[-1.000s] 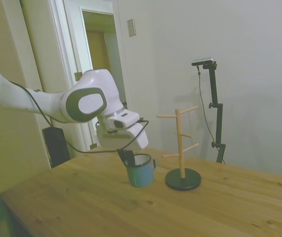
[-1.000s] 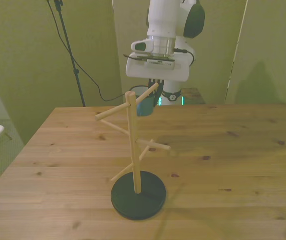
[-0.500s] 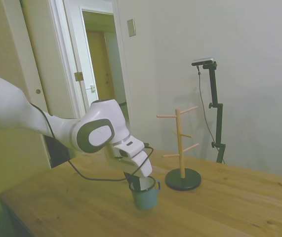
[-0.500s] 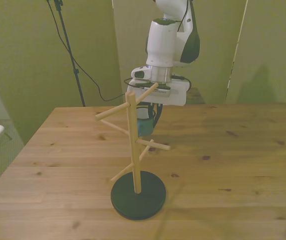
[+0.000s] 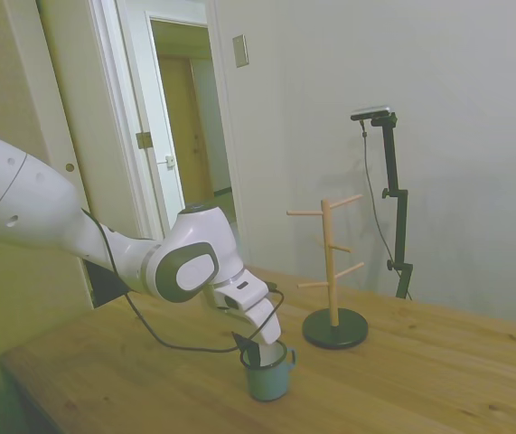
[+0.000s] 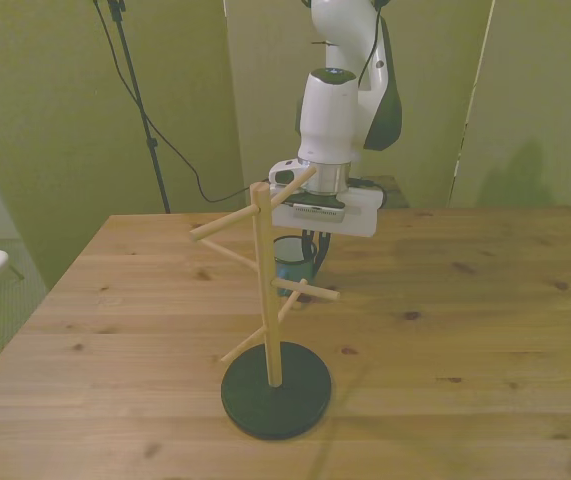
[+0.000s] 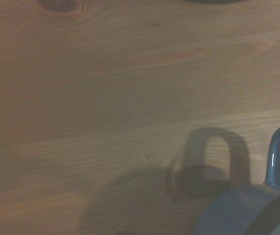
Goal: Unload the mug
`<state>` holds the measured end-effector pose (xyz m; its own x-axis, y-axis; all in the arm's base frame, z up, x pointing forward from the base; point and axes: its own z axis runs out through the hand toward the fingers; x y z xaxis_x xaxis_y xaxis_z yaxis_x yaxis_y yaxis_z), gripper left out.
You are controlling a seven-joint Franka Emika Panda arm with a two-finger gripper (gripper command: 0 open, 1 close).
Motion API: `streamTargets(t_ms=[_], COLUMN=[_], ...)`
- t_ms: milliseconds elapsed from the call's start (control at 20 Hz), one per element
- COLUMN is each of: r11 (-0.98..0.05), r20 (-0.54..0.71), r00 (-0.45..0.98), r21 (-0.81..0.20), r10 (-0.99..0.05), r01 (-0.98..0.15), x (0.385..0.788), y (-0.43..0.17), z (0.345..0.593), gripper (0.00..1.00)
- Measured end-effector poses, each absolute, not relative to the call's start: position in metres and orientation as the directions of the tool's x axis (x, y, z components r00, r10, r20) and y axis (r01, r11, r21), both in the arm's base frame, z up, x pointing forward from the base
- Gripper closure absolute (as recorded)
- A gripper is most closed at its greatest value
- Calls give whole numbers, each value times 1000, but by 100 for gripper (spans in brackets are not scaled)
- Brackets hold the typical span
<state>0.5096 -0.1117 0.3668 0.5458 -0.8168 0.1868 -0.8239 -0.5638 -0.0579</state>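
- A small blue-teal enamel mug [image 5: 267, 374] with a white inside and a dark rim is seen standing upright on the wooden plank table [image 5: 438, 380], its base on the tabletop
- In the side view, the mug's small loop handle [image 5: 289, 356] is turned toward the peg stand
- The white robot arm's two-finger gripper [image 5: 256, 351] is lowered to the mug's rim, with dark fingers [image 5: 245, 347] pinched on the wall of the mug, one reaching inside the cup
- The white, grey-jointed arm [image 5: 104, 249] is stretched low over the table from the side view's left, with a black cable looped beneath it
- A tall light-wood peg stand on a round black base [image 5: 334, 327] is placed near the mug but apart from it; all of its slanted pegs are bare
- In the front view, the mug [image 6: 291, 266] is partly hidden behind the stand's upright post [image 6: 262, 290] and sits below the gripper's white body [image 6: 325, 212]
- In the wrist view, only the mug's rounded blue edge [image 7: 238, 210] and its loop handle [image 7: 279, 156] are shown, with the handle's shadow cast on the wood grain [image 7: 105, 88]
- An open white door frame [image 5: 163, 136] is seen behind the arm in the side view
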Motion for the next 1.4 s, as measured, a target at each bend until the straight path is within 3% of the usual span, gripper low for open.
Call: streamTargets(t_ms=[50, 500, 700, 950, 1250, 1400], r11=[-565, -578, -579, -584, -605, -605], r20=[187, 181, 203, 258, 328, 310], r00=[547, 561, 561, 564, 555, 549], r21=[-58, -54, -38, -2, -70, -119], r10=[-816, -808, -803, -784, -765, -776], r01=[-823, -814, -814, -812, -793, -787], x=[510, 507, 502, 484, 474, 473], y=[-111, -110, -118, -122, -97, -80], z=[367, 366, 377, 432, 504, 520], gripper=[0, 0, 0, 0, 0, 0])
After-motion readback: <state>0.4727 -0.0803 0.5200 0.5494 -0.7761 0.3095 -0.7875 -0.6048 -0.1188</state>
